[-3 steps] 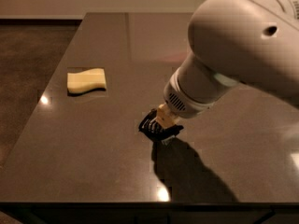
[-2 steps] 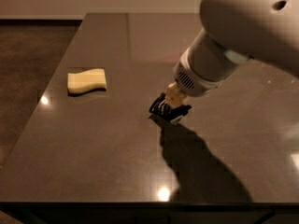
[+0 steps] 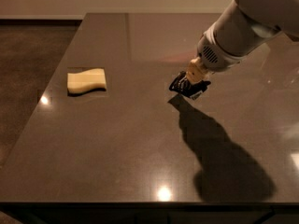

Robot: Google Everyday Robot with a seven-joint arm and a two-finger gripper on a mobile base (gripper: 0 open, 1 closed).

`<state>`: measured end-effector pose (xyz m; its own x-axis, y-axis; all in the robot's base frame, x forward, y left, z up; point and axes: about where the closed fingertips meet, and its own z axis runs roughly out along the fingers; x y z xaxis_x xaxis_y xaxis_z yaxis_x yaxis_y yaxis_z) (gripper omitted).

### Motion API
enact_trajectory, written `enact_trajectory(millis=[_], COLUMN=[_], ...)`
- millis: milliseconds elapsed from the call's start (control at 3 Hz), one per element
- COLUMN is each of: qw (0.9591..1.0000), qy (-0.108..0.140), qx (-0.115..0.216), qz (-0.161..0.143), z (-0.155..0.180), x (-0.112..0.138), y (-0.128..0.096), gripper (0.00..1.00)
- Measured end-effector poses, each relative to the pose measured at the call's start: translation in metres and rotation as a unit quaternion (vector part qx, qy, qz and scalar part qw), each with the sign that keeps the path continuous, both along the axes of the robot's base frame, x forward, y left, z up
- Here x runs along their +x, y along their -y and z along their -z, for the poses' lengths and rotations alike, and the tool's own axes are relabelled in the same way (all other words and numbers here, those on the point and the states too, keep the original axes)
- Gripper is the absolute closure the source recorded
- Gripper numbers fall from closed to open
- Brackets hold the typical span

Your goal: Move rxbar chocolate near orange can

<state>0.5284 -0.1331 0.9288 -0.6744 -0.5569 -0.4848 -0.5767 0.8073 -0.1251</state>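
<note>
My gripper hangs from the large white arm over the middle right of the dark table. It is shut on the rxbar chocolate, a flat black wrapper with a bit of white print, and holds it well above the tabletop; its shadow falls below and to the right. The orange can is not in view; the arm covers the table's far right.
A pale yellow wavy sponge lies on the left of the table. The table's left edge drops to a brown carpet, and the front edge runs along the bottom of the view.
The gripper has moved right and towards the back of the table, carrying the black bar with it. The arm has drawn back to the upper right. The sponge has not moved.
</note>
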Motion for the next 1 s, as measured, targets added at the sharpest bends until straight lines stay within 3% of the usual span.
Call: enact_trajectory(millis=[667, 1000], qw=[0.9993, 0.9991], qy=[0.035, 0.04], qx=[0.013, 0.001], qz=[0.004, 0.012], z=[-0.008, -0.01], x=[0.048, 0.067], y=[0.032, 0.049], gripper=[1.0, 0.86])
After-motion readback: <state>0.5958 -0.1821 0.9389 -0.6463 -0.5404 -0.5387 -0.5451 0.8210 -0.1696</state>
